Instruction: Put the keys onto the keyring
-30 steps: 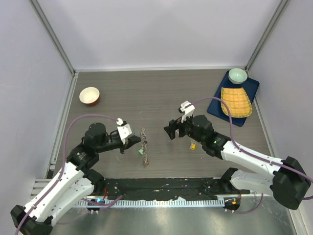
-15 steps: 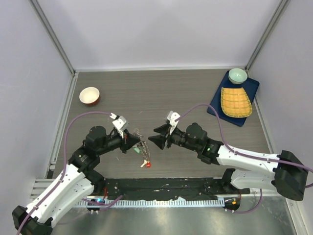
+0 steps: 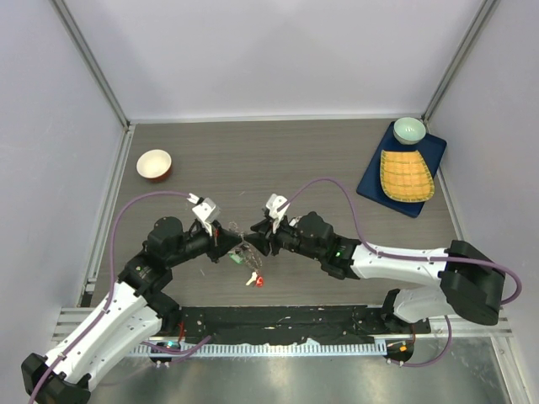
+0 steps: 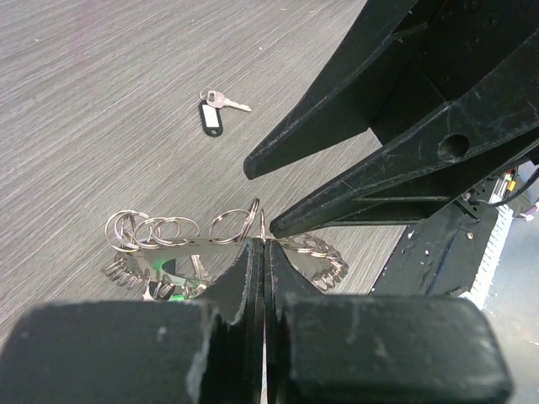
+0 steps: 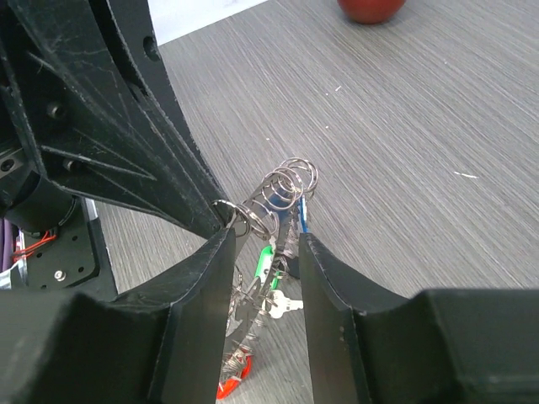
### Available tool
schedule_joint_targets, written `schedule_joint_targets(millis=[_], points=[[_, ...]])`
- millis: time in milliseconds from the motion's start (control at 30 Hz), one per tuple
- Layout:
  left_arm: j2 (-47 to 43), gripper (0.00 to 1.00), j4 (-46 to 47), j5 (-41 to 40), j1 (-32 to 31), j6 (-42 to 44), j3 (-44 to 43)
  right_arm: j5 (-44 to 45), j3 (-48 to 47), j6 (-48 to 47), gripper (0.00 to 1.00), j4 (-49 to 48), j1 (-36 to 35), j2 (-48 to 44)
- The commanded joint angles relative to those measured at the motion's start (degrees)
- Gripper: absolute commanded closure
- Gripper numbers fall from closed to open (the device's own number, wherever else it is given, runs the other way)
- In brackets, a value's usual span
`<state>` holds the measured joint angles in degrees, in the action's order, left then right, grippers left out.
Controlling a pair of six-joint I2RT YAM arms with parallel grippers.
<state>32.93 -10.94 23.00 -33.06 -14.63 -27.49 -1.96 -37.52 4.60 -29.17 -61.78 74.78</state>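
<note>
The keyring [image 3: 245, 250] is a thin grey ring fringed with small rings and silver keys, held on edge above the table. My left gripper [image 3: 229, 244] is shut on its rim, as the left wrist view [image 4: 263, 248] shows. My right gripper [image 3: 259, 240] is open, and in the right wrist view [image 5: 265, 237] its two fingers straddle the keyring [image 5: 282, 189]. Green [image 5: 265, 261], blue [image 5: 301, 220] and red [image 5: 232, 383] tags hang from the ring. A loose key with a black tag [image 4: 212, 114] lies on the table beyond.
An orange bowl [image 3: 154, 164] stands at the back left. A blue tray [image 3: 370, 181] at the back right holds a yellow mat [image 3: 406, 175] and a green bowl [image 3: 409, 130]. Walls enclose the table on three sides.
My right gripper has swung left across the table and now straddles the keyring. My left gripper has stayed in about the same place with the keyring.
</note>
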Motion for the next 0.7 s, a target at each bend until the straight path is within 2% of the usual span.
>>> schedule_joint_targets(millis=[0, 167, 333, 433, 667], points=[[-0.8, 1.00, 5.3, 0.6, -0.3, -0.6, -0.5, 1.8, -2.9, -0.9, 0.58, -5.6, -0.4, 0.4], [-0.5, 1.00, 5.3, 1.0, -0.3, -0.6, -0.7, 3.9, -3.2, -1.2, 0.60, -6.2, -0.4, 1.6], [-0.1, 1.00, 5.4, 1.3, -0.3, -0.7, -0.8, 2.7, -4.3, -1.1, 0.62, -5.5, -0.4, 2.8], [-0.1, 1.00, 5.4, 1.5, -0.3, -0.7, -0.8, -1.0, -4.9, -1.3, 0.62, -5.0, -0.4, 3.7], [0.4, 1.00, 6.4, 2.6, -0.3, -1.4, -0.6, -0.9, -5.5, -2.0, 0.64, -5.6, -0.5, 4.9]])
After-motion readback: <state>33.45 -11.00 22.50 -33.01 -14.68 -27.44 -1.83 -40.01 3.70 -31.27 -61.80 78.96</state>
